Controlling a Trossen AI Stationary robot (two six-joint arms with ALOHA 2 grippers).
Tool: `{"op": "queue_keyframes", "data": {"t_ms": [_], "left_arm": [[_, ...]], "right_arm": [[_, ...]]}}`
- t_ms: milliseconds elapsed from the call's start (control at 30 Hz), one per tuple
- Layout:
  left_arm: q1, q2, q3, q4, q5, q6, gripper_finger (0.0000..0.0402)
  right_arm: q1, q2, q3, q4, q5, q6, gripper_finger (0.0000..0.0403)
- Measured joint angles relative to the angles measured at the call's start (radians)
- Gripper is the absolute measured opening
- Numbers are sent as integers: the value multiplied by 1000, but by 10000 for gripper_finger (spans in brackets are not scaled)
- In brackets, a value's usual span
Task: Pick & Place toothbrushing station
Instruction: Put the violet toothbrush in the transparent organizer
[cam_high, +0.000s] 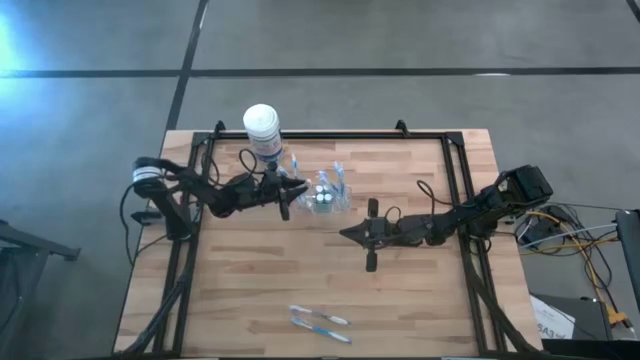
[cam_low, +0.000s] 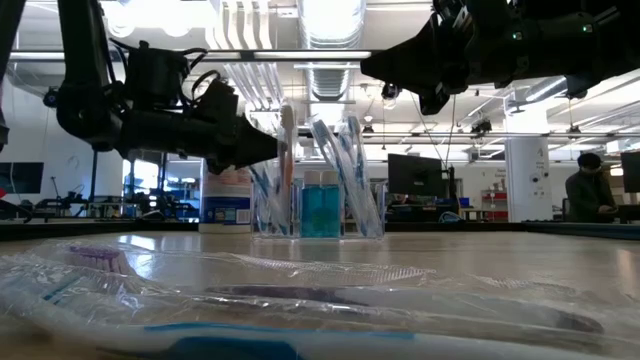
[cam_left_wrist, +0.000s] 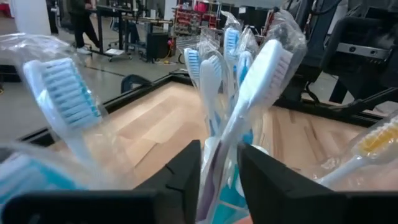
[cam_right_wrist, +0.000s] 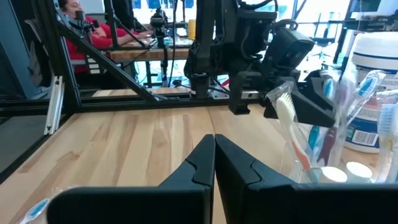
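While upright, the toothbrush stands between the left gripper's fingers.
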Motion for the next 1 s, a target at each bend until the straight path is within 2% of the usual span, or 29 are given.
{"op": "queue_keyframes", "data": {"t_ms": [233,367,500,667,800,900,1000], "left_arm": [[0,-45,-3,-6,9,-3,150],[0,-115,-15,-5,71,-8,161],[0,-244,-53,-7,134,-8,162],[0,-471,-125,-28,214,-31,161],[0,-686,-173,-176,282,-79,150],[0,-851,-184,-383,352,-85,132],[0,-1015,-184,-609,370,-45,104]], "right_arm": [[0,0,0,-2,0,0,8],[0,0,0,-4,-1,1,8],[0,0,0,-7,-1,5,8],[2,0,0,-6,-2,8,8],[8,0,0,-6,-2,8,8],[10,0,0,-5,-1,8,8],[11,0,0,0,-1,8,8]]}}
